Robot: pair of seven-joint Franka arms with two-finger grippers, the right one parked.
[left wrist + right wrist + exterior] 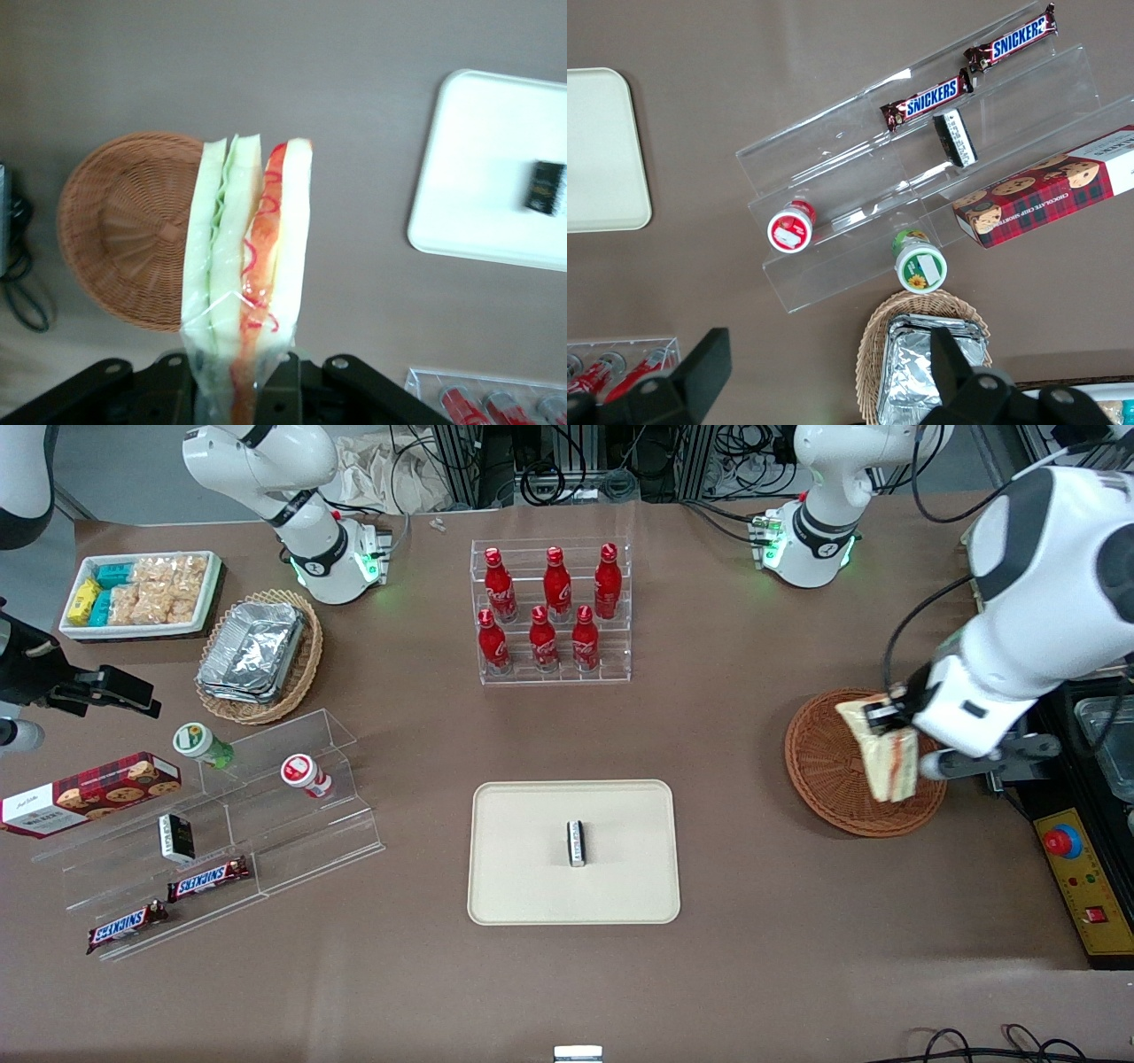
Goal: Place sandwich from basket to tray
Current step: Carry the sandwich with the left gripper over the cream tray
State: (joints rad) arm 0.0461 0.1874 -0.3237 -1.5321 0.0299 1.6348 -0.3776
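Above the round wicker basket (833, 766), the left gripper (889, 722) holds the wrapped sandwich (886, 757) pinched by one end, so the wedge hangs clear of the weave. The wrist view shows the fingers closed on the clear film and the bread's tip (248, 266), with most of the sandwich sticking out unsupported.

The main risk, as I judge it, is slippage: the film is slick and the bread soft, so a quick swing toward the tray could let the wedge pivot or slide out and drop onto the table short of the tray. A harder squeeze would likely crush the bread.

The cream tray (532, 868) lies well apart from the basket, toward the parked arm's end, with only bare brown table between them. A small dark bar (577, 842) sits at the tray's centre; open tray surface remains on the side nearest the basket. The bottle rack (554, 615) stands farther from the front camera than the basket, off the likely path.
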